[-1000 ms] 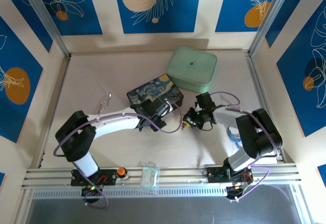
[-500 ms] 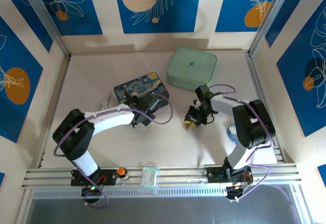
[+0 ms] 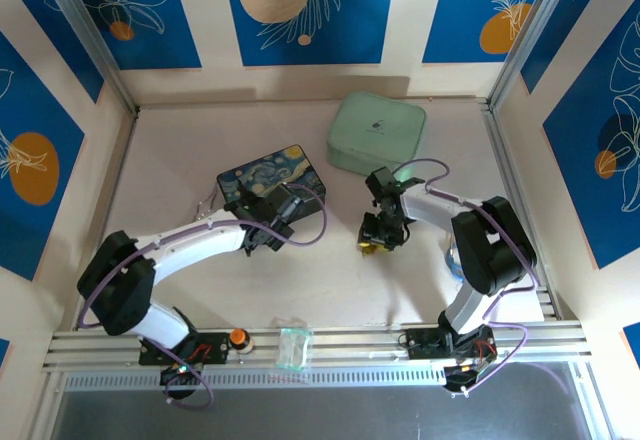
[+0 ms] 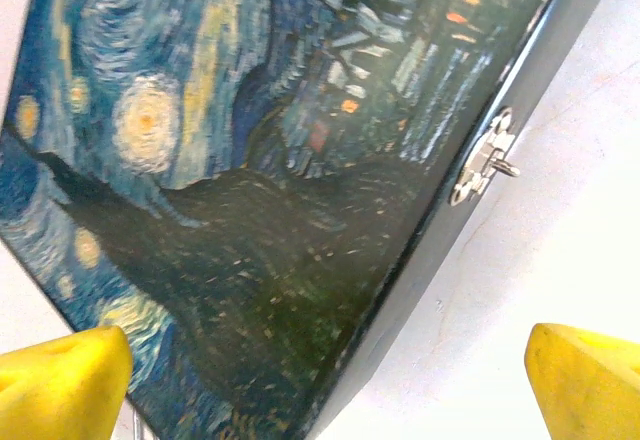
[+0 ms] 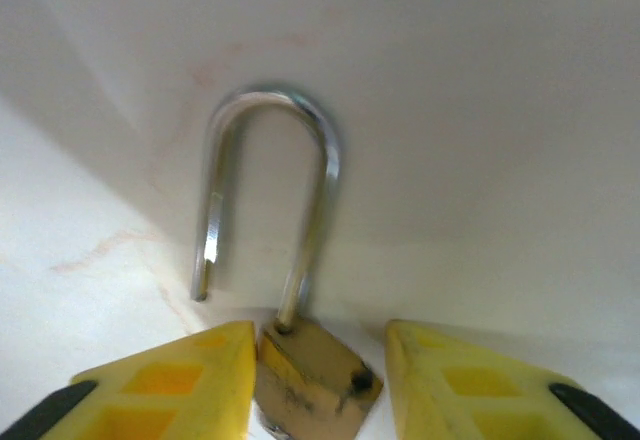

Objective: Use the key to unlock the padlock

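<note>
Brass glints in the top view: the padlock (image 3: pixel 368 248) lies on the worktop (image 3: pixel 180 160) right of centre under the right gripper (image 3: pixel 375 238); the left one has shifted left; the starry box (image 3: pixel 270 170) was pushed left too. Left wrist: the left gripper (image 4: pixel 320 390) gapes wide, empty, over that box. Right wrist: jaws just loosened, slightly apart around the lock body, shackle (image 5: pixel 270 95) arching straight away from them, one leg free, so probably unlocked

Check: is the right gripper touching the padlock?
Cannot tell. Right wrist view: the padlock sits between the right gripper fingers, with its edges too close to them to show contact or gap.
</note>
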Controlling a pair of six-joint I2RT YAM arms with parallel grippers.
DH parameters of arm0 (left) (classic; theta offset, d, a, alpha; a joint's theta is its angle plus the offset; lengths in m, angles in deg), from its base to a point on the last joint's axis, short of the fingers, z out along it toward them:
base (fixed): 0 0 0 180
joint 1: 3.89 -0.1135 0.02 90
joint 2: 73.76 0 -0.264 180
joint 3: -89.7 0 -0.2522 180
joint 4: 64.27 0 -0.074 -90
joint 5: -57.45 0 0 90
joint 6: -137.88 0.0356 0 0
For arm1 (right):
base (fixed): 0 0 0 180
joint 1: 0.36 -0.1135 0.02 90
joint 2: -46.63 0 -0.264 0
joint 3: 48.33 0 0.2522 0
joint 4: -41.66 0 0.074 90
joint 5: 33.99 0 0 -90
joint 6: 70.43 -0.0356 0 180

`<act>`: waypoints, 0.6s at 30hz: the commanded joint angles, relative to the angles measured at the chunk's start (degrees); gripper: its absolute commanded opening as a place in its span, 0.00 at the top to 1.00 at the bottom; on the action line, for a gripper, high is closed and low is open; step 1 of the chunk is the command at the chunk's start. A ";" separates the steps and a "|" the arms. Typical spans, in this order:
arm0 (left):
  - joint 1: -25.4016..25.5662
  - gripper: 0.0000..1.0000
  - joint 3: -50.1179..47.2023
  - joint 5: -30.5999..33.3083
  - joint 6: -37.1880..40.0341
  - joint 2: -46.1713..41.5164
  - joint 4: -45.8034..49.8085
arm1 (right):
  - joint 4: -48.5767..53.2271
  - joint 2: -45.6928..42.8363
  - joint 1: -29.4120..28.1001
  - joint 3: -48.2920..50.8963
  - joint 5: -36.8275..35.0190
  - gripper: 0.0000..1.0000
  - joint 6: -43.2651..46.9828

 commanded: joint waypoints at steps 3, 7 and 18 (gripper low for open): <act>-1.13 0.00 -0.22 4.59 -5.01 0.37 6.33 | 8.31 -0.76 -1.11 0.14 -6.07 0.58 -0.67; -3.73 0.01 -1.27 4.41 -6.66 0.47 7.61 | 9.22 -0.79 -2.12 -0.53 -7.70 0.59 -0.59; -8.55 0.00 0.02 9.23 -4.32 2.43 6.34 | 9.72 -8.62 -3.14 -2.37 -10.82 0.37 0.23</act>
